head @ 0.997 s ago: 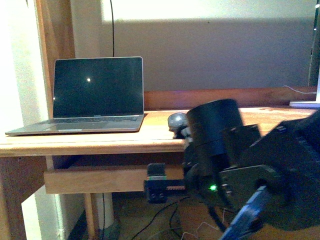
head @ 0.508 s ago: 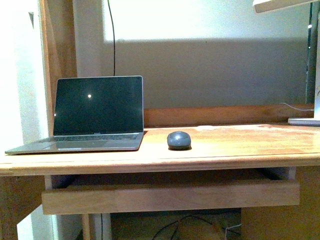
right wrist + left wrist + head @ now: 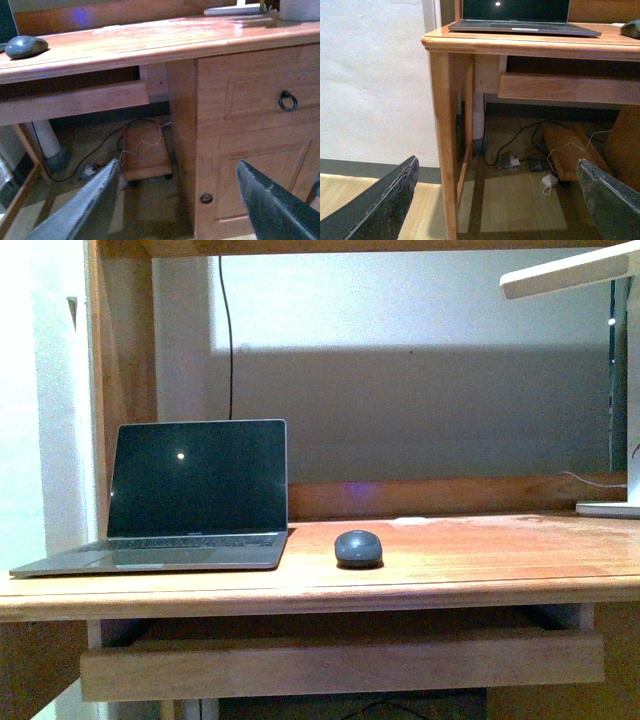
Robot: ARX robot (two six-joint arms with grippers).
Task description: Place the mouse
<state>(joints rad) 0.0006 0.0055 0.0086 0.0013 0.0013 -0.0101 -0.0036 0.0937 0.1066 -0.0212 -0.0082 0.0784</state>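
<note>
The mouse (image 3: 358,548), small, dark grey and rounded, rests on the wooden desk (image 3: 470,560) just to the right of the open laptop (image 3: 190,495). It also shows in the right wrist view as the mouse (image 3: 26,46) and at the picture's edge in the left wrist view as the mouse (image 3: 632,29). Neither arm appears in the front view. My left gripper (image 3: 497,200) hangs open below desk height, over the floor by the desk leg. My right gripper (image 3: 175,200) is open too, low in front of the desk's cabinet, holding nothing.
A white lamp base (image 3: 610,508) stands at the desk's right end, its head (image 3: 570,272) overhead. A pull-out tray (image 3: 340,665) sits under the desktop. Cables and a small wooden box (image 3: 145,155) lie on the floor. The cabinet has a ring handle (image 3: 288,100).
About two seconds ago a dark arm filled the lower right of the front view, partly covering the mouse; it has dropped out of sight. The view has tilted upward, and the mouse lies alone on the desk.
</note>
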